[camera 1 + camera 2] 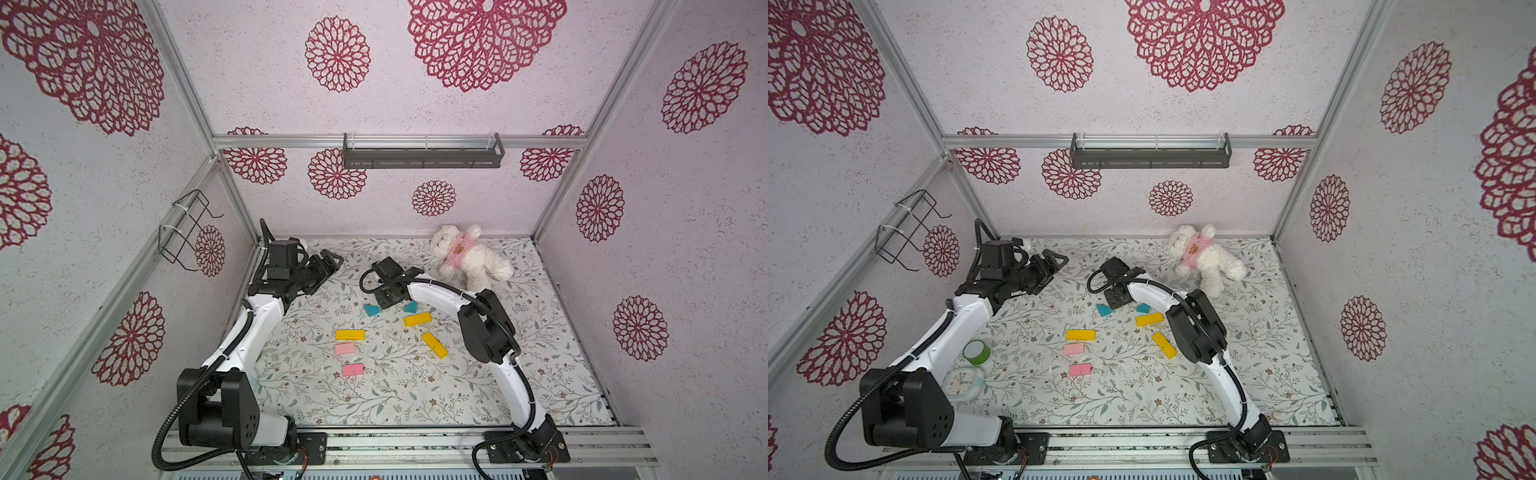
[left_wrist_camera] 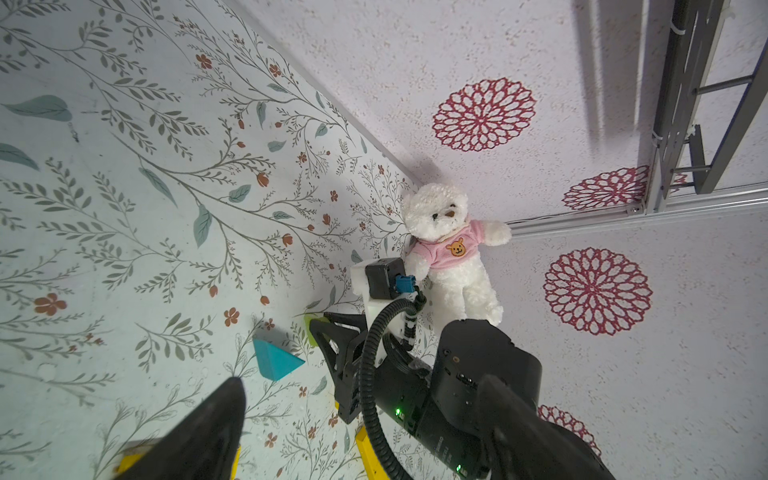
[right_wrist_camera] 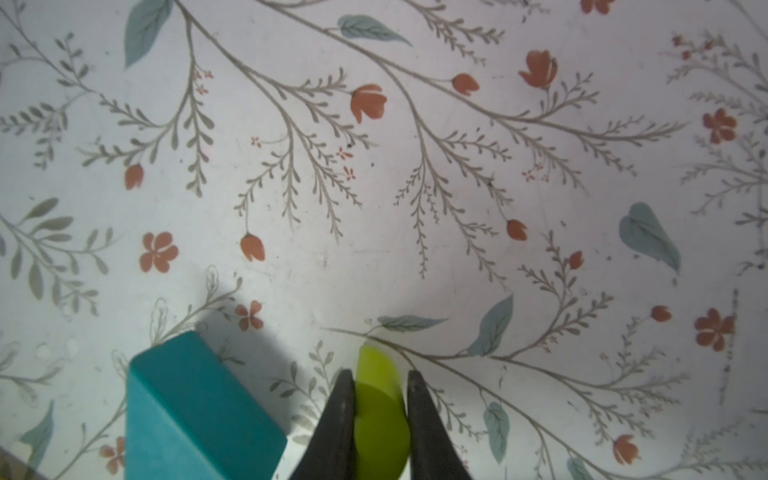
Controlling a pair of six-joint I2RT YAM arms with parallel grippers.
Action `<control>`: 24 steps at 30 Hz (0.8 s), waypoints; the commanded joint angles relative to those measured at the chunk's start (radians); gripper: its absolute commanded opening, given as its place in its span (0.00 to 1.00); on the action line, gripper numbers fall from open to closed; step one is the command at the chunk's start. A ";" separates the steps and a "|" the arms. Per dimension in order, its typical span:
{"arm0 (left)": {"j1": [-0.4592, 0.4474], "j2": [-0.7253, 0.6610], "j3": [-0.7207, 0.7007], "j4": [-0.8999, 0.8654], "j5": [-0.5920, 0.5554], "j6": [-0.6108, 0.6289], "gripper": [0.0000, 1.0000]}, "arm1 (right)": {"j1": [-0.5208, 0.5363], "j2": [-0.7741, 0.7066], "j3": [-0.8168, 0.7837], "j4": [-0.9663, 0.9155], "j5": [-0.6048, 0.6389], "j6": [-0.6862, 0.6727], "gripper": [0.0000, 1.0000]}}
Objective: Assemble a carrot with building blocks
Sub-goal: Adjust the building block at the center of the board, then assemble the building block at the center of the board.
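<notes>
Nearest you lies the front pink rectangle [image 1: 353, 369]; behind it, the rear pink rectangle [image 1: 345, 349] and level yellow bar [image 1: 350, 335]; rightward, the slanted yellow bar [image 1: 434, 345] and tilted yellow bar [image 1: 417, 319], all flat and unjoined. Farther, the left teal triangle [image 1: 371, 310] and right teal triangle [image 1: 411, 307] flank your right gripper [image 3: 380, 372], pinched on the lime-green piece [image 3: 380, 417]. Your left gripper [image 1: 332, 264] gapes wide beyond.

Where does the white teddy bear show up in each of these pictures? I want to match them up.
Both top views: bear at the far edge of the table, right of centre.
Left wrist: bear mid-picture, by the wall.
Right wrist: not in it; only the right pincer gripping a green piece.
Shared landmark: the floral table.
</notes>
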 commanded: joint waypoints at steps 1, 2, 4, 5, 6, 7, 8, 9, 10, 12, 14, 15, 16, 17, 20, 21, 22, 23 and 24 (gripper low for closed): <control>-0.004 0.002 0.025 -0.001 0.006 0.006 0.89 | 0.002 -0.089 -0.082 -0.014 0.012 -0.093 0.19; -0.004 0.002 0.025 -0.001 0.006 0.006 0.89 | -0.001 -0.101 -0.100 -0.014 -0.003 -0.114 0.19; -0.005 0.004 0.025 -0.001 0.006 0.006 0.89 | -0.004 -0.115 -0.127 -0.014 -0.019 -0.149 0.20; -0.004 0.005 0.025 -0.002 0.007 0.005 0.89 | -0.004 -0.117 -0.133 -0.017 -0.017 -0.160 0.21; -0.004 0.007 0.025 0.000 0.007 0.005 0.89 | -0.005 -0.115 -0.133 -0.025 -0.017 -0.173 0.22; -0.005 0.007 0.023 -0.001 0.008 0.006 0.89 | -0.005 -0.114 -0.132 -0.028 -0.013 -0.180 0.25; -0.005 0.007 0.025 -0.001 0.006 0.005 0.89 | -0.005 -0.113 -0.130 -0.033 -0.006 -0.183 0.29; -0.005 0.007 0.025 -0.002 0.006 0.007 0.89 | -0.006 -0.114 -0.128 -0.035 -0.003 -0.187 0.32; -0.004 0.007 0.025 -0.001 0.004 0.006 0.89 | -0.005 -0.117 -0.129 -0.035 -0.001 -0.188 0.35; -0.004 0.007 0.024 0.000 0.004 0.007 0.89 | -0.004 -0.129 -0.132 -0.034 0.013 -0.187 0.41; -0.004 0.007 0.023 -0.001 0.004 0.006 0.89 | -0.005 -0.144 -0.138 -0.031 0.032 -0.191 0.44; -0.003 0.007 0.025 -0.002 0.004 0.006 0.89 | -0.005 -0.149 -0.141 -0.031 0.047 -0.192 0.44; -0.004 0.006 0.024 -0.001 0.005 0.007 0.89 | -0.005 -0.152 -0.141 -0.032 0.055 -0.195 0.44; -0.004 0.007 0.025 -0.002 0.004 0.007 0.89 | -0.005 -0.154 -0.140 -0.037 0.064 -0.200 0.44; -0.004 0.007 0.025 0.000 0.005 0.006 0.89 | -0.005 -0.157 -0.137 -0.047 0.090 -0.206 0.44; -0.004 0.007 0.024 -0.001 0.005 0.006 0.89 | -0.005 -0.158 -0.137 -0.047 0.096 -0.208 0.45; -0.004 0.004 0.025 -0.002 0.005 0.006 0.89 | -0.007 -0.158 -0.137 -0.047 0.100 -0.209 0.45; -0.005 0.005 0.025 -0.002 0.006 0.006 0.89 | -0.008 -0.157 -0.135 -0.050 0.103 -0.207 0.45; -0.004 0.005 0.024 -0.001 0.005 0.006 0.89 | -0.008 -0.155 -0.130 -0.053 0.104 -0.208 0.45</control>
